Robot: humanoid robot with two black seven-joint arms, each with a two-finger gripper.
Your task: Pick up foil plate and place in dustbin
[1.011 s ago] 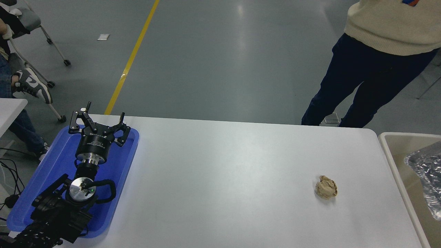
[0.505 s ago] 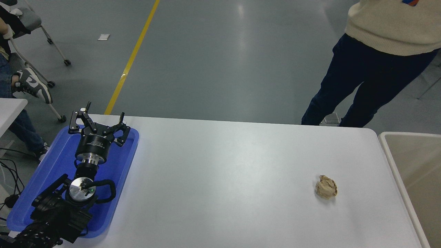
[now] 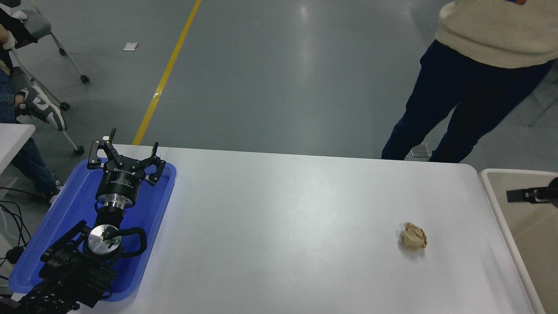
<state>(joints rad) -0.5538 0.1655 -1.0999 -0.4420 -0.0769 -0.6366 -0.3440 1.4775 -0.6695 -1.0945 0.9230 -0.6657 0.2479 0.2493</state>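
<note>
Since a second earlier the foil plate had dropped out of sight, presumably lying deep in the dustbin [image 3: 492, 192]. Only a tip of the right hand [image 3: 529, 195] showed above it, its fingers' spread impossible to tell. The left hand [image 3: 124, 158] sat spread over the blue tray [image 3: 161, 209]. Foil is light, thin, easily crushed; the raised rim suits gripping.

Floor [image 3: 279, 74]: smooth grey, glossy, with soft pale reflections of overhead light.
Floor marking: yellow line [image 3: 168, 72] running from the top edge down towards the table's far left corner.
Litter: small white scrap [image 3: 130, 46] on the floor left of the line.
Seating: wheeled chair [image 3: 52, 35] at upper left.
Table [image 3: 296, 226]: white, rounded far corner.
Second white surface [image 3: 13, 137]: at left edge.
</note>
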